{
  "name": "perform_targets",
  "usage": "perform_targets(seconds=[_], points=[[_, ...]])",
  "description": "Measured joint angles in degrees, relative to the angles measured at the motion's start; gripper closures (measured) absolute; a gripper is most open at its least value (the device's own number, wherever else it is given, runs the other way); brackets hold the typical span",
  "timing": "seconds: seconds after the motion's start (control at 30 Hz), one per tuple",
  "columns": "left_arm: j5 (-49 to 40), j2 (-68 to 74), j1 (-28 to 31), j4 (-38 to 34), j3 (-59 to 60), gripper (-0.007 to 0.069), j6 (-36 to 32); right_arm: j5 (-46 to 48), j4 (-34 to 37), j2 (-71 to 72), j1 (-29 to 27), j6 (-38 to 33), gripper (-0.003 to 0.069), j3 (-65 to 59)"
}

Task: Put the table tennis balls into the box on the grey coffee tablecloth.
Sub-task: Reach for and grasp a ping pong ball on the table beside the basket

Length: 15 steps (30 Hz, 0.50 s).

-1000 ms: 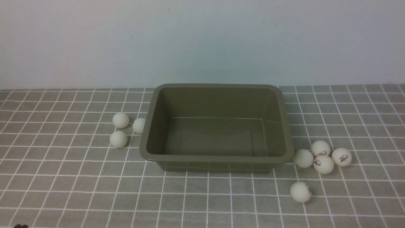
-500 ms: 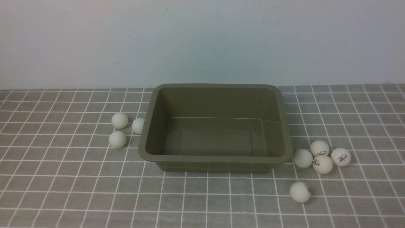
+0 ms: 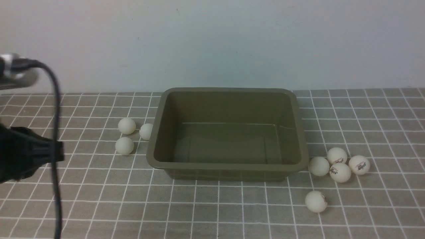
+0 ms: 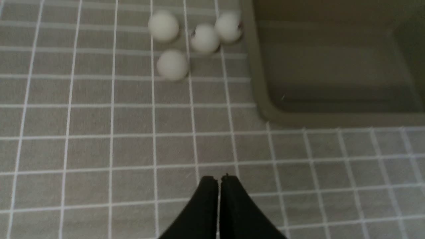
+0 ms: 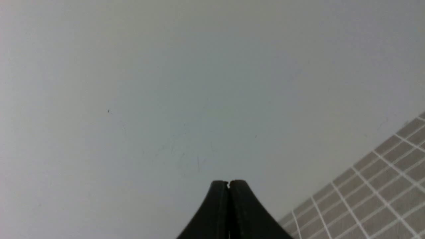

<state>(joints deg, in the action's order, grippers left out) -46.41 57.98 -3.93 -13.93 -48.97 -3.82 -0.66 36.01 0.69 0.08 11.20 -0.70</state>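
Both arms are moving; the left arm [image 3: 23,156], absent from the front view half a second ago, has now been brought in at the left edge, with its cable [image 3: 54,132] trailing. The left pincer [image 4: 219,179] is pressed together and empty, held over the grey coffee tablecloth [image 3: 212,205] and aimed towards the table tennis balls [image 4: 172,64] clustered just beside the left wall of the box [image 3: 229,166]. The right pincer [image 5: 228,183] is likewise pressed together, holding nothing, and is pointed at the wall [image 5: 166,83]. Nothing else has been shifted: the box is empty, and the right-hand balls [image 3: 338,172], five in number, lie on the tablecloth. The task is judged barely begun; the left pincer must be spread before any ball can be taken.
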Motion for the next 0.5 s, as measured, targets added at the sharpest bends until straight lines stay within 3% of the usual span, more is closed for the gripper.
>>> perform_targets(seconds=[0.03, 0.13, 0.27, 0.3, 0.37, 0.5], points=[[-0.1, 0.8, 0.0, 0.1, 0.0, 0.0629, -0.1, 0.7, 0.0, 0.0, 0.0, 0.0, 0.0673, 0.6], [-0.3, 11.2, 0.0, 1.1, -3.5, 0.0629, -2.1, 17.2, -2.6, -3.4, 0.0, -2.5, 0.0673, 9.5], [1.3, 21.6, 0.0, 2.3, -8.2, 0.0629, -2.8, 39.9, -10.0, -17.7, 0.0, -7.7, 0.0673, 25.8], [1.5, 22.5, 0.0, 2.3, -8.5, 0.0629, -2.8, 39.9, -10.0, -18.5, 0.0, -8.0, 0.0673, 26.6], [2.0, 28.0, 0.0, 2.3, -12.1, 0.0629, -3.2, 53.8, -13.9, -28.4, 0.0, -12.4, 0.0673, 37.9], [2.0, 37.3, 0.0, 2.3, -17.8, 0.0624, -5.7, 62.0, -16.2, -38.0, 0.0, -16.1, 0.0673, 46.9]])
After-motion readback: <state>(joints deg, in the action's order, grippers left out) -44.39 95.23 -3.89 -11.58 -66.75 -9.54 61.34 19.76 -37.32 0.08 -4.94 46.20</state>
